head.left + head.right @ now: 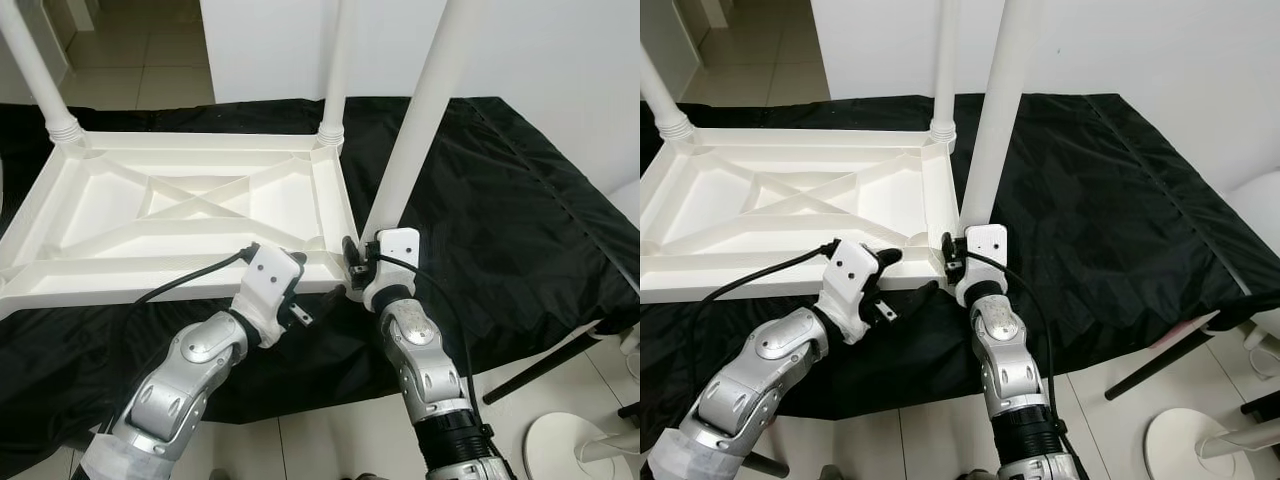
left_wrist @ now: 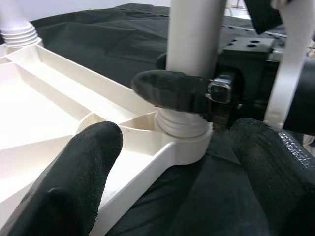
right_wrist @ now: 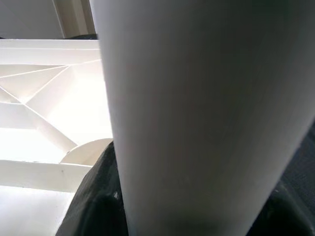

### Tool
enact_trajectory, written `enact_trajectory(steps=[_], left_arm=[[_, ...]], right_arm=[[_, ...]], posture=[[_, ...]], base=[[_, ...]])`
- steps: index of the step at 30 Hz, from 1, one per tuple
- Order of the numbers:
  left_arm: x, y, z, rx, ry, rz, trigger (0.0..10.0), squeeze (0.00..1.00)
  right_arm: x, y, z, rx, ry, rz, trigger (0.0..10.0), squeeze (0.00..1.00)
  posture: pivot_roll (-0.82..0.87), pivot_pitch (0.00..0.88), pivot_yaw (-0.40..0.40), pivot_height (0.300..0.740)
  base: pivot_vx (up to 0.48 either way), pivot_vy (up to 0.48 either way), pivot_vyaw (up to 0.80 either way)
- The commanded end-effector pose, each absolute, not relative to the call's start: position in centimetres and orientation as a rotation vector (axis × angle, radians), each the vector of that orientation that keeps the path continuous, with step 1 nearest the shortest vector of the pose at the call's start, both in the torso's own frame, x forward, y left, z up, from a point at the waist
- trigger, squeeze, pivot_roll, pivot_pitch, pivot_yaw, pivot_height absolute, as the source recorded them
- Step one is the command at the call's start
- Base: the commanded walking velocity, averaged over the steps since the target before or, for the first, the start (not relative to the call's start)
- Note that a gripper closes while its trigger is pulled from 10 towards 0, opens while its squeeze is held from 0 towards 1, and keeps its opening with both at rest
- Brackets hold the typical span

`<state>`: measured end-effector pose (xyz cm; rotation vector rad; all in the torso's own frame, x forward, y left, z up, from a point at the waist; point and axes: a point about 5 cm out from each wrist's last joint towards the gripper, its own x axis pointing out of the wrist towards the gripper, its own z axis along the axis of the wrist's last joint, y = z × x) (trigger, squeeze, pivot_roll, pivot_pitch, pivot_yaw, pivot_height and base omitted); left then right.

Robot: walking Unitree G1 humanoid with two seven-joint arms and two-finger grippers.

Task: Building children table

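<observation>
item: upturned white tabletop (image 1: 190, 215) on black cloth (image 1: 520, 220). legs: two far corners fitted (image 1: 335, 70), (image 1: 35, 75); a third leg (image 1: 415, 130) i hold in the near right corner socket, my right gripper (image 1: 352, 262) pinching its base. my left gripper (image 1: 290, 290), fingers spread, sits at the near rim. near left corner out of frame; i judge seating unfinished

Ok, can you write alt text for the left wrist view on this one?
The right end effector is clamped around the base of a white table leg seated in the corner socket of the upturned white tabletop. The left end effector is open, its fingers straddling that corner above black cloth.
</observation>
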<state>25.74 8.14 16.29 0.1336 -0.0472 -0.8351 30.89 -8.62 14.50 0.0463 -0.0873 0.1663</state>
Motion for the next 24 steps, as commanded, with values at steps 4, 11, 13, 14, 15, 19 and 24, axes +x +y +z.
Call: enact_trajectory(steps=[4,11,13,14,15,19,24], left_arm=[[25.1,7.8,16.0,0.130,-0.032,-0.892,10.0,0.00],[25.0,7.8,15.9,0.131,-0.030,-0.886,10.0,0.00],[25.1,7.9,15.9,0.131,-0.030,-0.884,10.0,0.00],[25.1,7.9,15.9,0.131,-0.030,-0.884,10.0,0.00],[25.1,7.9,16.0,0.131,-0.031,-0.882,10.0,0.00],[25.2,8.0,16.0,0.130,-0.033,-0.878,10.0,0.00],[25.3,8.0,16.2,0.128,-0.037,-0.878,10.0,0.00]], right_arm=[[30.1,-9.1,13.5,0.072,-0.040,0.142,10.0,1.00],[30.6,-10.5,14.3,0.044,-0.086,0.184,10.0,1.00],[30.9,-11.1,14.4,0.036,-0.088,0.222,10.0,0.00],[30.9,-11.1,14.4,0.036,-0.088,0.222,10.0,0.00],[31.0,-11.4,14.4,0.030,-0.082,0.282,10.0,0.00],[31.1,-11.4,14.3,-0.013,-0.081,0.448,10.0,0.00],[31.5,-11.5,13.8,-0.092,-0.068,0.636,10.0,0.00]], posture=[[0.00,0.076,-0.057,0.740],[0.00,0.075,-0.062,0.740],[0.00,0.075,-0.062,0.740],[0.00,0.075,-0.062,0.740],[0.00,0.076,-0.062,0.740],[-0.01,0.079,-0.056,0.740],[-0.02,0.078,-0.045,0.740]], base=[[0.000,0.000,0.00],[0.000,0.000,0.00],[0.000,0.000,0.00],[0.000,0.000,0.00],[0.000,0.000,0.00],[0.000,0.000,0.00],[0.000,0.000,0.00]])
